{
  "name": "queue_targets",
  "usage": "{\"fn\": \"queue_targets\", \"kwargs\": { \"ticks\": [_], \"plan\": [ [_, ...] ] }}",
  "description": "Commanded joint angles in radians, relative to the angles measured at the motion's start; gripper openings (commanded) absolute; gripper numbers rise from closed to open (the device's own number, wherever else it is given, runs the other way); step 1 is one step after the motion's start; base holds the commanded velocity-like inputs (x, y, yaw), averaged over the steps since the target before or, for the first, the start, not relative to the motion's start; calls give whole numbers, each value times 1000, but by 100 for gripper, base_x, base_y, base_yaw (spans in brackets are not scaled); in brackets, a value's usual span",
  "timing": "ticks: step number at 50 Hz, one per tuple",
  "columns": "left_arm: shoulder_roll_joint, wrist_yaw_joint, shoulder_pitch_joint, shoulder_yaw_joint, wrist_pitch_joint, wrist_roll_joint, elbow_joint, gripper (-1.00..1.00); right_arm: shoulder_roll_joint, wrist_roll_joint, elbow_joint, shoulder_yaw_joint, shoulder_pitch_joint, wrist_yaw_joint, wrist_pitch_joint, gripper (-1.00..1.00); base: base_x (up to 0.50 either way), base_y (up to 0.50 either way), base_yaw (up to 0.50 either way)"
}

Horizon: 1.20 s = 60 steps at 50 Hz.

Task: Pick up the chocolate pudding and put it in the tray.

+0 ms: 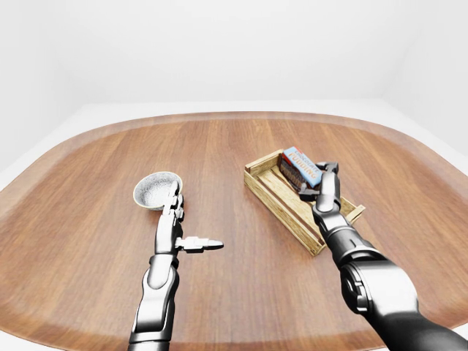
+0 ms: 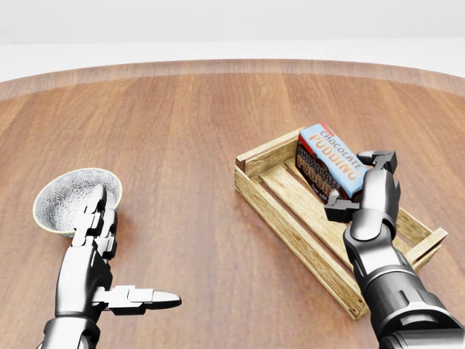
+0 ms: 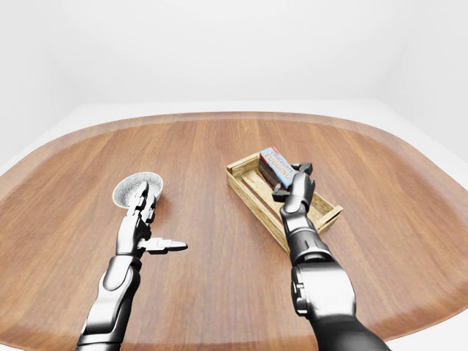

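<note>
The chocolate pudding box (image 2: 328, 158), blue on top with dark sides, is held up in the air above the wooden slatted tray (image 2: 290, 222). My right hand (image 2: 350, 183) is over the tray at the box's lower right end. One finger hooks over the blue top face and the thumb sits under the dark side, so the hand is closed round the box. My left hand (image 2: 109, 280) is open and empty, fingers pointing up the view and thumb stretched out to the right, just below the bowl.
A speckled white bowl (image 2: 73, 198) stands on the round wooden table (image 1: 219, 146) at the left, touching distance from my left fingertips. The tray lies diagonally at the right of the head view. White floor and walls surround the table.
</note>
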Motion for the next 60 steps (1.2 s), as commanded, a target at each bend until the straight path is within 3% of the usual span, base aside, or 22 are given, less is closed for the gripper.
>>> {"fn": "queue_targets", "kwargs": {
  "ticks": [1,10,60],
  "plan": [
    [-2,-13,-6,2,7,-15,10,100,4,8,23,3,24,-27,0,-100,0,0,0],
    [-3,-14,-1,0,19,-14,-7,100,-2,14,14,-2,21,-17,0,-100,0,0,0],
    [-3,-14,-1,0,19,-14,-7,100,-14,6,39,-10,53,-30,0,-100,0,0,0]
  ]
}}
